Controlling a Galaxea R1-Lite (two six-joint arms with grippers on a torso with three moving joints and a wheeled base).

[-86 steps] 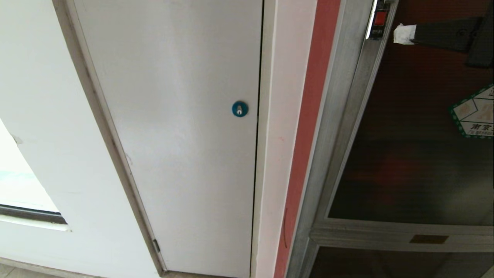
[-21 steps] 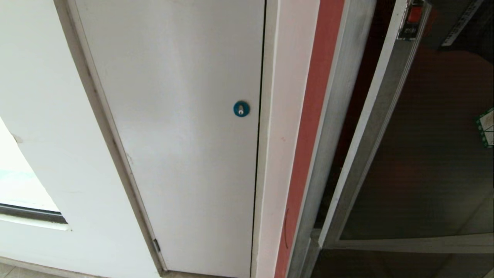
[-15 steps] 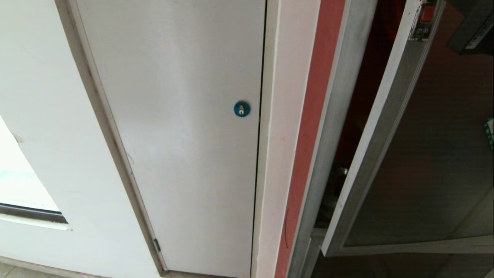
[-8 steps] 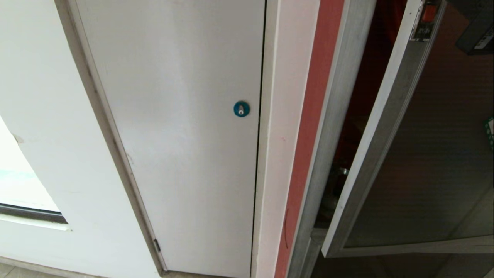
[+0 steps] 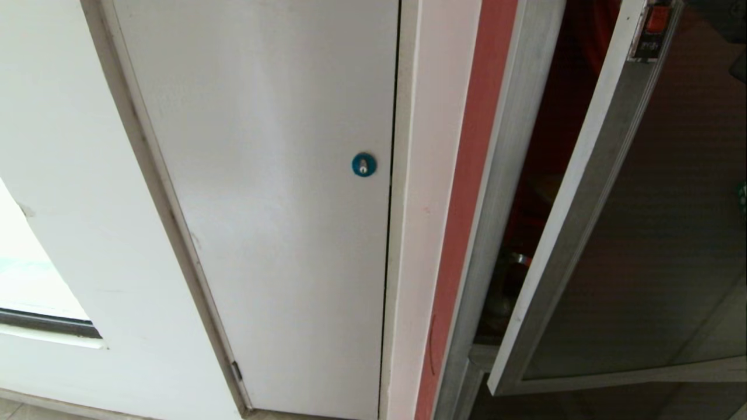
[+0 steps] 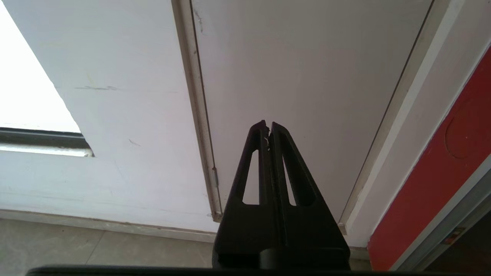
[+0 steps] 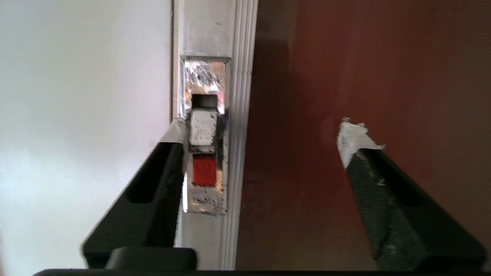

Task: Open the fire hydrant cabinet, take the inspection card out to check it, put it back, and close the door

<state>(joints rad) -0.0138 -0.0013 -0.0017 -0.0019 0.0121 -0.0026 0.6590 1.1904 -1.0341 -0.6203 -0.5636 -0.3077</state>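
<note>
A plain white door (image 5: 274, 204) with a round blue lock (image 5: 363, 164) is set in a white wall (image 5: 64, 146); a bright window (image 5: 29, 280) is seen at 8 o'clock, a red strip (image 5: 467, 192) at 3 o'clock.

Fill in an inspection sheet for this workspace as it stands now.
Surface: grey floor tile only.
Job's things: fire hydrant cabinet open; door swung out, red latch tab on its frame; inspection card not seen.
Clutter: nothing seen.
End effectors: right end effector open, fingers astride the door's latch edge, gripping nothing; left end effector shut, empty, parked facing the white door.
Cables: nothing seen.
Surroundings: white door has a round blue lock; red wall strip.
</note>
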